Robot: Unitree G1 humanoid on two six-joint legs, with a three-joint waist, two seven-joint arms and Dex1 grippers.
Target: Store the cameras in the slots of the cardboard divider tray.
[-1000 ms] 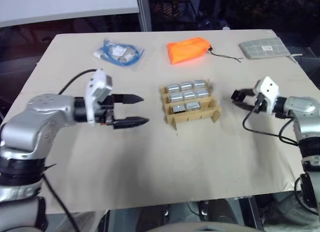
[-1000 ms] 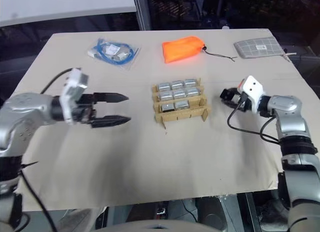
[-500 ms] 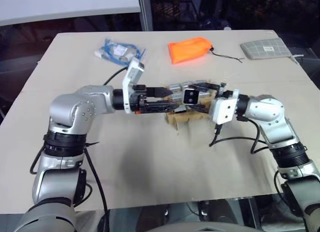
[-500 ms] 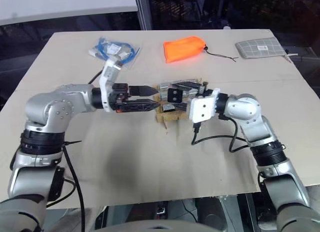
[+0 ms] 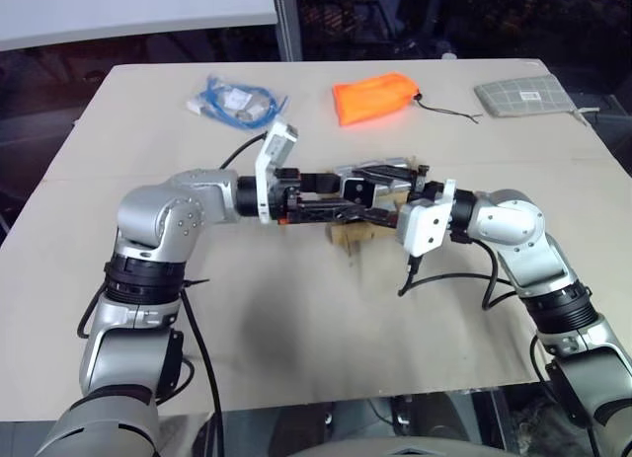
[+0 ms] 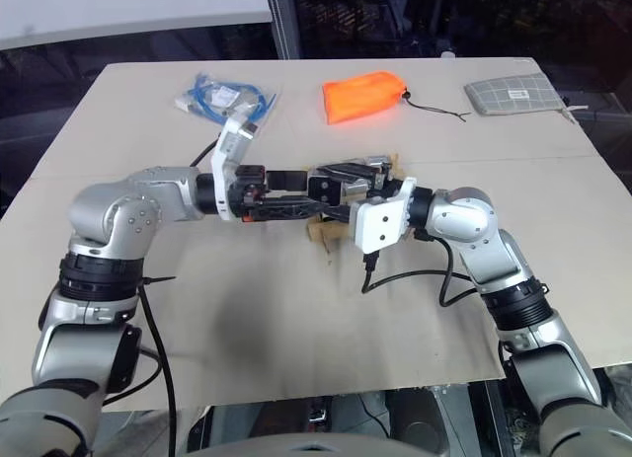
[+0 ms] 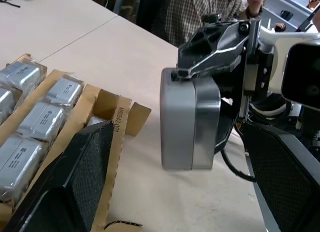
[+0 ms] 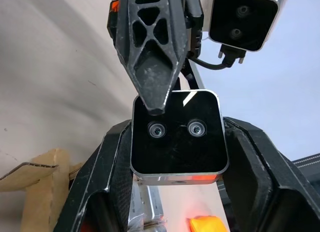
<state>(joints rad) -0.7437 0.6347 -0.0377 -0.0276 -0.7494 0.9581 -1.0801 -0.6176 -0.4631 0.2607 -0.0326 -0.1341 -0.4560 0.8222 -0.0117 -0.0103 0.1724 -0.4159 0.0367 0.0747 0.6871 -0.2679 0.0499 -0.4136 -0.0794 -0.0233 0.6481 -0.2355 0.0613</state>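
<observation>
Above the cardboard divider tray (image 7: 107, 137), my right gripper (image 8: 177, 142) is shut on a silver-grey camera (image 7: 190, 124) with a black lens face, holding it up off the table. My left gripper (image 5: 341, 194) reaches in from the other side. Its black fingers (image 7: 75, 182) stand open on either side of that camera, with a gap on each side. One left fingertip (image 8: 152, 96) overlaps the top edge of the lens face in the right wrist view. Several more cameras (image 7: 47, 117) lie in the tray's slots, and the arms hide much of the tray in the eye views.
An orange drawstring pouch (image 5: 373, 97), a bag of blue cable (image 5: 235, 104) and a grey checked pad (image 5: 521, 94) lie along the table's far side. A person in a plaid shirt (image 7: 200, 11) stands beyond the table.
Both arms have swung in from the table's sides and met above the tray. The right gripper brought the camera along, and the left fingers now bracket it.
</observation>
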